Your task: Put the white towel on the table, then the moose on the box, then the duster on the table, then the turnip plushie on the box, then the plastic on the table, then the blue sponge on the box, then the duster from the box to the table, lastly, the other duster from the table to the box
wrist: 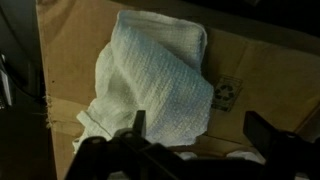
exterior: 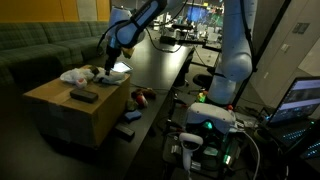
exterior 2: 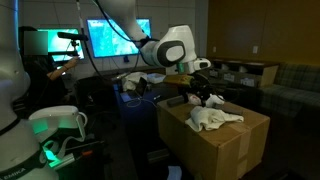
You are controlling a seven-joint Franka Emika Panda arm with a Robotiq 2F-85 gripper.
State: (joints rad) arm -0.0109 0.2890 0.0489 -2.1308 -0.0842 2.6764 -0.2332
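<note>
A crumpled white towel [exterior: 75, 74] lies on top of the cardboard box [exterior: 60, 115], seen in both exterior views [exterior 2: 216, 118]. In the wrist view the towel [wrist: 155, 85] fills the middle, on the box top [wrist: 265, 65]. My gripper [wrist: 200, 135] is open and empty, its fingers spread just above the towel's near edge. In the exterior views the gripper [exterior: 113, 62] [exterior 2: 200, 85] hovers over the box's far end. A dark flat duster [exterior: 84, 95] lies on the box beside the towel. The moose, turnip plushie and plastic are not clear to see.
The box [exterior 2: 215, 150] stands on a long dark table [exterior: 160, 60]. Small items lie on the table by the box: a red one [exterior: 141, 97] and bluish ones [exterior: 126, 131]. A green sofa [exterior: 40, 45] is behind. Monitors and cables crowd the far table end.
</note>
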